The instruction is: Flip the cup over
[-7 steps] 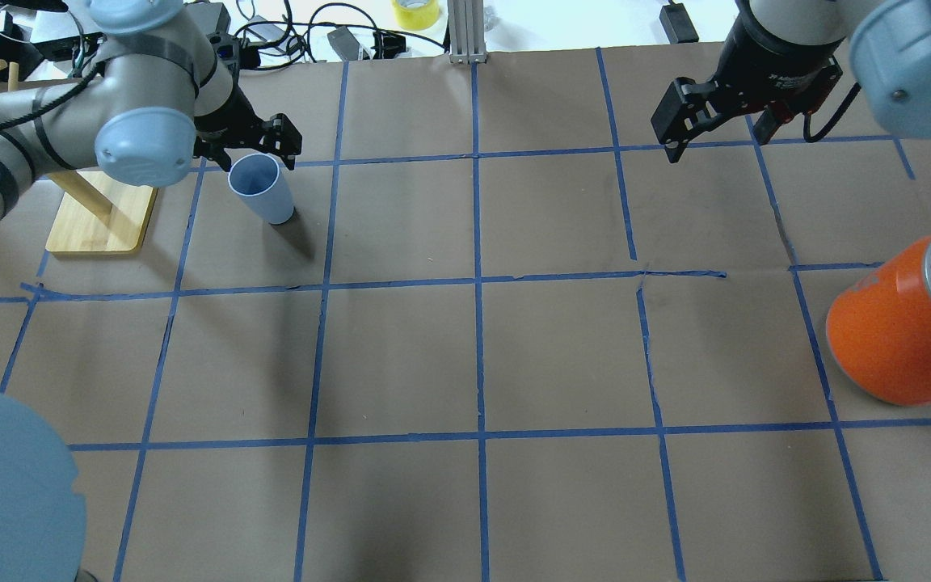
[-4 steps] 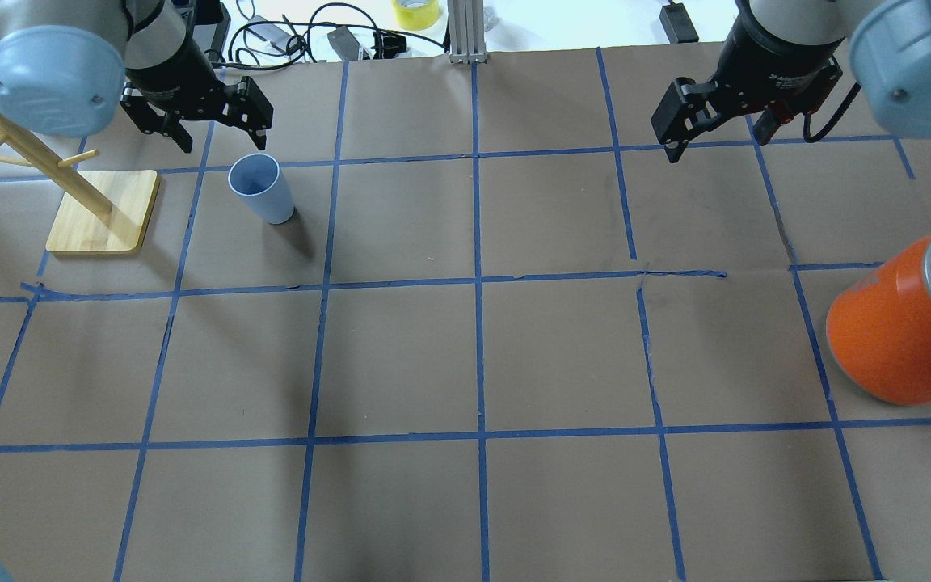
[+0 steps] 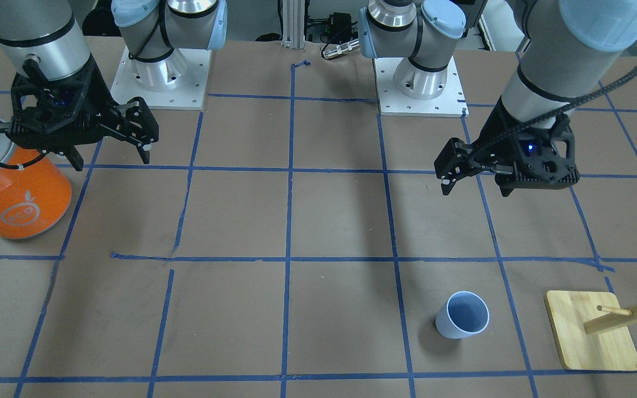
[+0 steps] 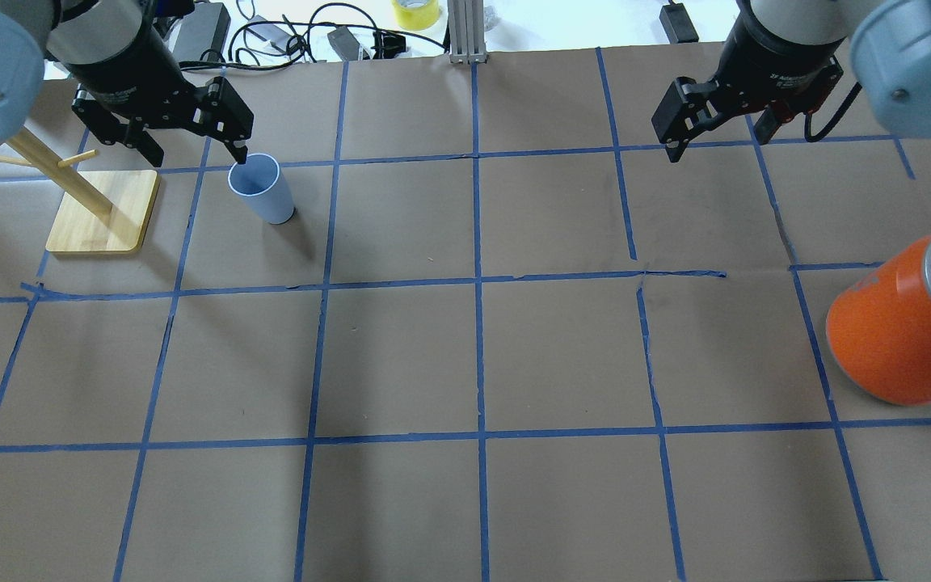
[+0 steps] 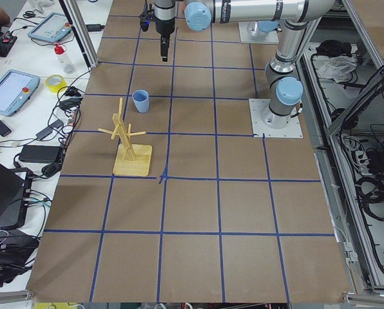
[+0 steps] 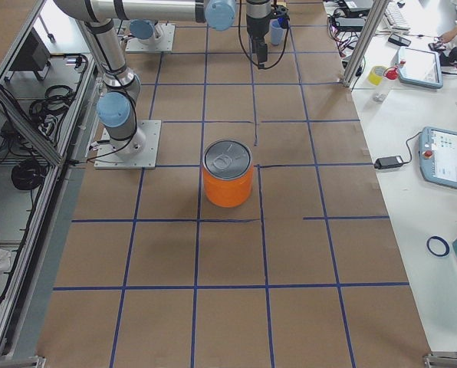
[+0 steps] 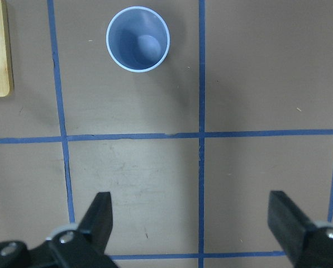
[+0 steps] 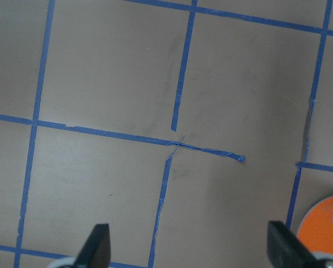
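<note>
The small pale blue cup (image 4: 259,190) stands upright, mouth up, on the brown paper at the far left; it also shows in the front view (image 3: 462,315) and the left wrist view (image 7: 138,39). My left gripper (image 4: 195,153) is open and empty. It hangs above the table on the robot's side of the cup (image 3: 476,188), apart from it. My right gripper (image 4: 716,137) is open and empty, high over the far right squares (image 3: 111,160).
A large orange can (image 4: 894,339) with a silver top (image 3: 14,199) stands at the right edge, near my right gripper. A wooden peg stand on a bamboo base (image 4: 102,214) stands left of the cup. Cables and yellow tape (image 4: 415,12) lie beyond the far edge.
My left arm has swung back and to the left, drawing its gripper away from the cup's rim. The cup stands where it was. The right arm has not moved.
</note>
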Robot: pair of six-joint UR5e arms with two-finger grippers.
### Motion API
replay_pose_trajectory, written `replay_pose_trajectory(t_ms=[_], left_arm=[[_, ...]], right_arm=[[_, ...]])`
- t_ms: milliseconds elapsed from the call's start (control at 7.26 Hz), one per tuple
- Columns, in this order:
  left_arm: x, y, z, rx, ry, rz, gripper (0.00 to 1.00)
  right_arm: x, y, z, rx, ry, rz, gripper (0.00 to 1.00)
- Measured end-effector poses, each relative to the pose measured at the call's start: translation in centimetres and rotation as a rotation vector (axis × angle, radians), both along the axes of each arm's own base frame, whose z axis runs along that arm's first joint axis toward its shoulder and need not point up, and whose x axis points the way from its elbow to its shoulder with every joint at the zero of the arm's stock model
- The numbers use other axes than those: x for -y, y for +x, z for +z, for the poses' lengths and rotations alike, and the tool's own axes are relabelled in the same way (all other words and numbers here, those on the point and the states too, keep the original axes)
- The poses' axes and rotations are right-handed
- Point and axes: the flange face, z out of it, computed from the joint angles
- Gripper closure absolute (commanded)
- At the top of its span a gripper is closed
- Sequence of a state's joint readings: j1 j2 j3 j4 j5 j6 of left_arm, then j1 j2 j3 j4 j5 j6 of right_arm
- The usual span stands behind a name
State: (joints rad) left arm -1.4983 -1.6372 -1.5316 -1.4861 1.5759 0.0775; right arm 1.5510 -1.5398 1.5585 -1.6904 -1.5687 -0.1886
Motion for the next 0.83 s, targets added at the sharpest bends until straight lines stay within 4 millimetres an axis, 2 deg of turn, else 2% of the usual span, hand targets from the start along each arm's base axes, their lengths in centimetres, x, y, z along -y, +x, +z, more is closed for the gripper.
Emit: replay_pose_trajectory(t_ms=[275,826], left_arm=[[-2.1,-0.4,0.2,-0.006,-0.003,0.061,0.0],[-3.3,-2.4,0.3,-0.008,-0.005,0.067,0.0]], right_arm=[[0.2,0.0,-0.1,0.002,-0.003,-0.002,0.0],[0.6,-0.5,-0.1,0.005,-0.005,-0.013,0.0]])
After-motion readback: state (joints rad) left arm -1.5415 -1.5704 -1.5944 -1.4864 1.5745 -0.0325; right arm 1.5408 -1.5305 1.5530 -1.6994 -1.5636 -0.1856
